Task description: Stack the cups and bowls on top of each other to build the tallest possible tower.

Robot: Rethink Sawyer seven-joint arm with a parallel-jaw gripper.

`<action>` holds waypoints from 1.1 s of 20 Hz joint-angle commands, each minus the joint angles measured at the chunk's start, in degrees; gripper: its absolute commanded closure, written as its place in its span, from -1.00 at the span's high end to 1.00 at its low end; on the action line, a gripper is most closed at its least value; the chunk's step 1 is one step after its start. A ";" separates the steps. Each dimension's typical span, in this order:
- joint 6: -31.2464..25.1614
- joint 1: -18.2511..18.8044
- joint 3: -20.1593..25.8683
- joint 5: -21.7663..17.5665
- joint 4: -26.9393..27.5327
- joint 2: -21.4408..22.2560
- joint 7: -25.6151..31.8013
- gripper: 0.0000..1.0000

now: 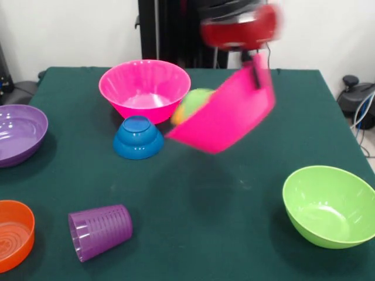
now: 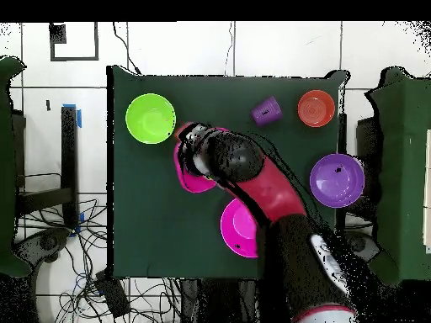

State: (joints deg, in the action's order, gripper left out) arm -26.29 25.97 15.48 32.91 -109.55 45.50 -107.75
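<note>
My gripper is shut on the rim of a large hot pink bowl, which hangs tilted above the table's middle. In the overhead view this bowl peeks out from under the arm. A blurred green and yellow-orange thing shows just behind its lower rim. The second pink bowl stands upright at the back. In front of it a small blue bowl sits upside down. A ridged purple cup lies on its side near the front left.
A lime green bowl stands at the front right. A wide purple bowl sits at the left edge and a shallow orange bowl in the front left corner. The arm covers the table's middle from above.
</note>
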 commanded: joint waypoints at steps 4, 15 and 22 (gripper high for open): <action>12.94 27.06 36.27 -15.38 -21.29 -9.20 19.34 -1.00; -43.98 -31.10 -26.05 -70.01 29.11 -11.49 -7.86 -1.00; -42.15 -27.95 -20.24 -70.98 23.77 -6.27 -8.43 -1.00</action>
State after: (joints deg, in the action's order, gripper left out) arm -64.99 0.58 0.62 -32.23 -91.94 37.28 -105.88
